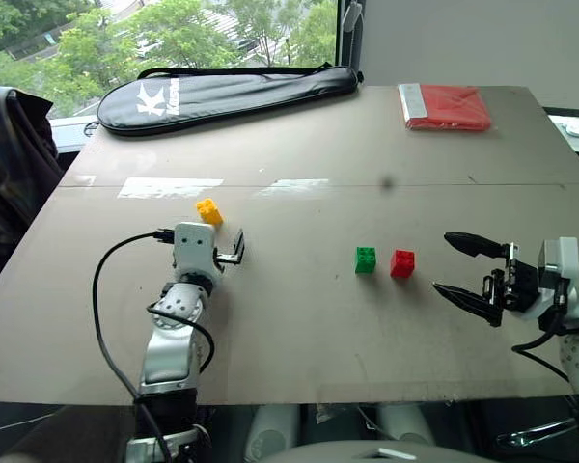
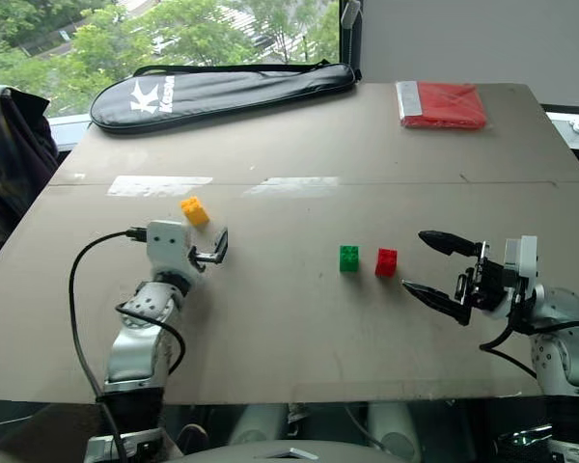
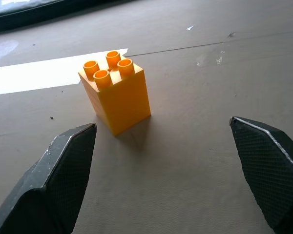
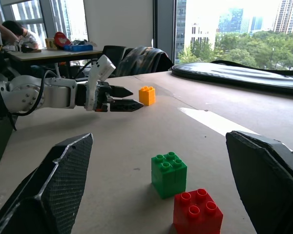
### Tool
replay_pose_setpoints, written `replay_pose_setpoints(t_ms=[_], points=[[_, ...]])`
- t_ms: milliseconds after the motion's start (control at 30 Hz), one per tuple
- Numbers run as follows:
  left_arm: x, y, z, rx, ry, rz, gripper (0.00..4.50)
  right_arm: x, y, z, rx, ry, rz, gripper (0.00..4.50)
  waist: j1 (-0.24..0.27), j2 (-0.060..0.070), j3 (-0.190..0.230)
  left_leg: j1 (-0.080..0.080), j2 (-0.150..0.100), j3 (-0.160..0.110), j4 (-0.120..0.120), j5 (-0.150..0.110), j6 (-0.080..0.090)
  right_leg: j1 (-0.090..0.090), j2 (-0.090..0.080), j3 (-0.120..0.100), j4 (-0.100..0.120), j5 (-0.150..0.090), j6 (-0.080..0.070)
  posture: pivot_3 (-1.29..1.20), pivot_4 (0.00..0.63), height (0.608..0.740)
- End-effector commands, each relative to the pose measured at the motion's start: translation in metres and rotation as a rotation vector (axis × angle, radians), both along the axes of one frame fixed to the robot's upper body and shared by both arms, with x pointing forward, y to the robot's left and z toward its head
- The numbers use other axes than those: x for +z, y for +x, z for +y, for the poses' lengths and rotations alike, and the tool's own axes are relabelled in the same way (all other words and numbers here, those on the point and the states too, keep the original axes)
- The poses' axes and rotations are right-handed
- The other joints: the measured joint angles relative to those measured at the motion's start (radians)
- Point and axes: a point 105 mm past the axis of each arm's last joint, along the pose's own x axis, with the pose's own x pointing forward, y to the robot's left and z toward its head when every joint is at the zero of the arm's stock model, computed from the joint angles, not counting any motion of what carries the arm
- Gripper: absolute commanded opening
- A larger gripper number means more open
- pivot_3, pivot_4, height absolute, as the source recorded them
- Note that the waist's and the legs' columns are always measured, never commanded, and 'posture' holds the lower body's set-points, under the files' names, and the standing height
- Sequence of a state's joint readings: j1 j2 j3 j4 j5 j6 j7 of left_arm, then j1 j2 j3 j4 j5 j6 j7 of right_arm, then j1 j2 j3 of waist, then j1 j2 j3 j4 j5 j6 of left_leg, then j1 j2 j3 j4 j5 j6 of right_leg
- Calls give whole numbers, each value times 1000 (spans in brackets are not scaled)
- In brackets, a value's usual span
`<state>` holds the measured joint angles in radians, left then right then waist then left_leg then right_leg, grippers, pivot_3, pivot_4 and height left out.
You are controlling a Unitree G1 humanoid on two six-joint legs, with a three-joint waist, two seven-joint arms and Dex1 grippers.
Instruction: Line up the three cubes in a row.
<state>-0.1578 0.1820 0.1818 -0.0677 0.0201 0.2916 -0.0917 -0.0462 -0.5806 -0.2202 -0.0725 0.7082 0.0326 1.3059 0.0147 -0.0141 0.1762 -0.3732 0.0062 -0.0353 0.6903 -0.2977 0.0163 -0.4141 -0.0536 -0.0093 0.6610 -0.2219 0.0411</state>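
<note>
Cubes first: the small yellow studded plastic cube (image 1: 208, 210) stands alone on the grey tabletop (image 1: 299, 318), well apart from the green studded plastic cube (image 1: 366, 259) and the red studded plastic cube (image 1: 402, 263), which sit side by side. My left gripper (image 3: 171, 161) hangs just short of the yellow one, jaws spread wide and empty; my right gripper (image 1: 458, 263), near the red one, is likewise released. I judge the yellow cube sits off-centre between my pads, so I should centre on it, square to its faces, then close.
</note>
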Motion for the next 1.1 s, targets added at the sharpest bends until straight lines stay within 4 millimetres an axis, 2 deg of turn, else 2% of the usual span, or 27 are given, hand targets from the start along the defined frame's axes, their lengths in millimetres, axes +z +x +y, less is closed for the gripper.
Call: replay_pose_setpoints(t_ms=[33,133,367,700,833,933,967,1100], points=[[6,11,10,149,43,-27,4473,7,0,-1,2,-10,-46,4500,0,0,0,0,0,0,0,0,0,0,0,0,0,0,0,0,150,700],[9,21,16,226,35,-43,4473,7,-2,-2,-7,-20,-52,4500,-1,0,0,1,0,0,0,0,0,0,0,0,1,0,0,0,150,700],[6,46,13,236,-24,-29,4473,8,-7,-5,-35,-30,-60,4500,1,0,0,1,-1,1,0,0,0,0,0,0,1,0,0,0,150,700],[-1,47,17,289,-69,-15,4473,12,-11,-10,-69,-41,-61,4500,0,0,0,2,-1,1,0,1,-1,0,-1,0,1,0,0,0,150,700],[-2,46,18,292,-81,-11,3441,12,-11,-10,-77,-42,-59,4500,-1,0,0,2,-1,1,0,1,-1,1,-1,1,1,0,1,0,150,700],[-1,48,16,271,-94,-11,1794,11,-12,-9,-77,-41,-58,4500,-1,0,-1,3,-1,1,0,1,-1,1,0,1,1,0,1,0,150,700],[-1,49,15,266,-98,-11,1411,11,-13,-9,-78,-41,-57,4500,-1,0,0,3,-1,1,0,1,-1,1,0,1,1,0,1,0,150,700],[3,52,8,220,-90,-27,1334,10,-14,-9,-82,-42,-54,4500,0,0,0,3,-1,1,0,1,-1,1,0,1,1,0,1,0,150,700]])
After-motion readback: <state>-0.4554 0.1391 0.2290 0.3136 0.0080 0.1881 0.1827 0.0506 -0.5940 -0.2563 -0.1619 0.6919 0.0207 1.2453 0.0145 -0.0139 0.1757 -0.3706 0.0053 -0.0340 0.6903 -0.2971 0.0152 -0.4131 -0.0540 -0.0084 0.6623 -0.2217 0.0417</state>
